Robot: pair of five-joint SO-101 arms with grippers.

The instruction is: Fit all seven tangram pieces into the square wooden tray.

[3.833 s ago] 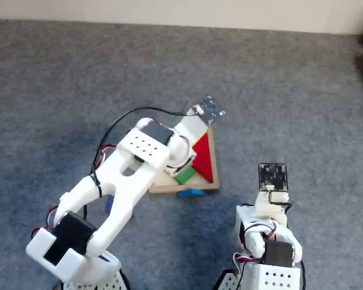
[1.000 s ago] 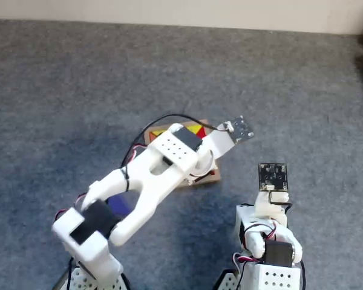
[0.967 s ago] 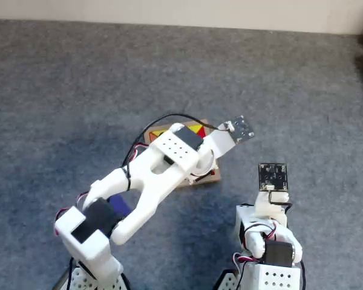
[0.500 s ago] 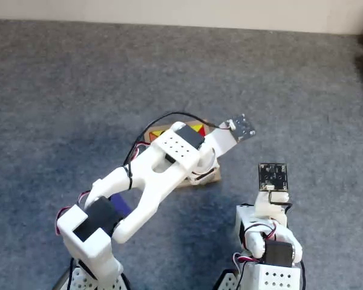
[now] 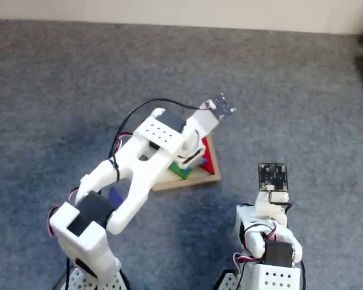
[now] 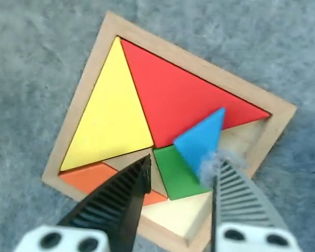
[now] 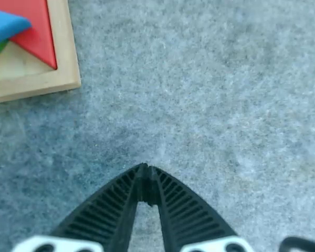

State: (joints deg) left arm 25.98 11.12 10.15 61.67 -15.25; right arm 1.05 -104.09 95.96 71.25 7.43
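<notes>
The square wooden tray (image 6: 202,62) holds a yellow triangle (image 6: 110,115), a large red triangle (image 6: 184,100), a green square (image 6: 176,176) and an orange piece (image 6: 89,176). A light blue triangle (image 6: 202,139) lies tilted across the red and green pieces, one tip by a finger. My left gripper (image 6: 182,160) hangs open above the tray, fingers either side of the green square. In the high view the left arm (image 5: 151,154) covers most of the tray (image 5: 187,183). My right gripper (image 7: 147,168) is shut over bare carpet, near the tray's corner (image 7: 63,52).
A dark blue piece (image 5: 116,194) lies on the grey carpet left of the tray, partly under the left arm. The right arm (image 5: 267,235) stands at the front right. Pale bare wood (image 6: 181,215) shows in the tray beside the green square.
The left arm swung right over the tray, then back to the left and up. The light blue triangle that lay on the carpet in front of the tray now rests inside it.
</notes>
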